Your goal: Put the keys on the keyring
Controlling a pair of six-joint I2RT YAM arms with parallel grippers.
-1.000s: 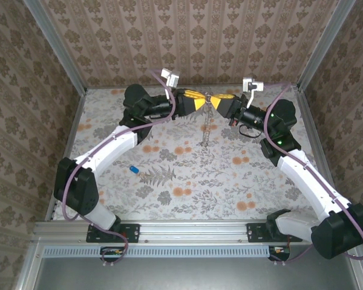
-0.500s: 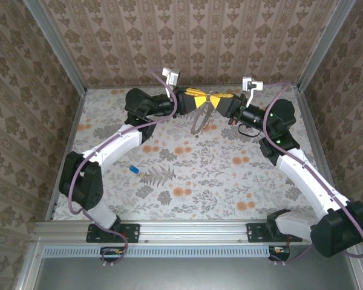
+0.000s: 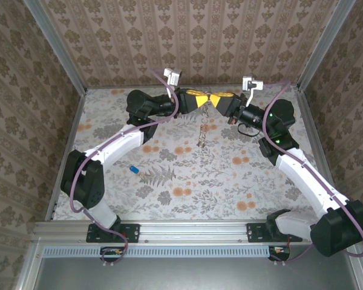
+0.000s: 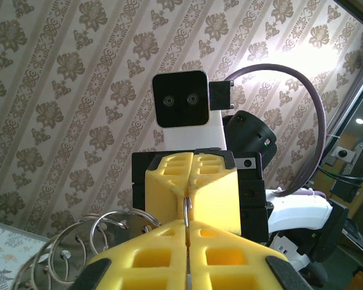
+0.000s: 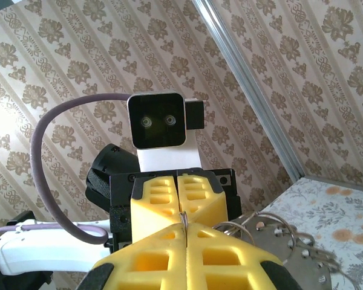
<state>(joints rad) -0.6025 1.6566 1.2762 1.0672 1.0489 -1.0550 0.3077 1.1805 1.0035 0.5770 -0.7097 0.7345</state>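
Observation:
Both grippers meet tip to tip in the air above the far middle of the table. My left gripper point(image 3: 201, 100) point(image 4: 187, 225) is shut on the thin metal ring of the keyring point(image 4: 187, 211). My right gripper point(image 3: 219, 100) point(image 5: 184, 226) is shut on the same ring point(image 5: 183, 218) from the other side. The keyring's chain strap point(image 3: 202, 130) hangs straight down below them, and its loops point(image 4: 78, 251) point(image 5: 272, 232) show beside the fingers. The blue-headed key point(image 3: 134, 170) lies loose on the table at the left, well apart from both grippers.
The flowered table point(image 3: 230, 175) is boxed in by patterned walls on three sides, with metal posts point(image 3: 57, 48) at the far corners. A purple cable point(image 5: 54, 157) loops off each wrist.
My left gripper's fingers have closed onto the ring. The hanging chain swung left and has come back to hang straight.

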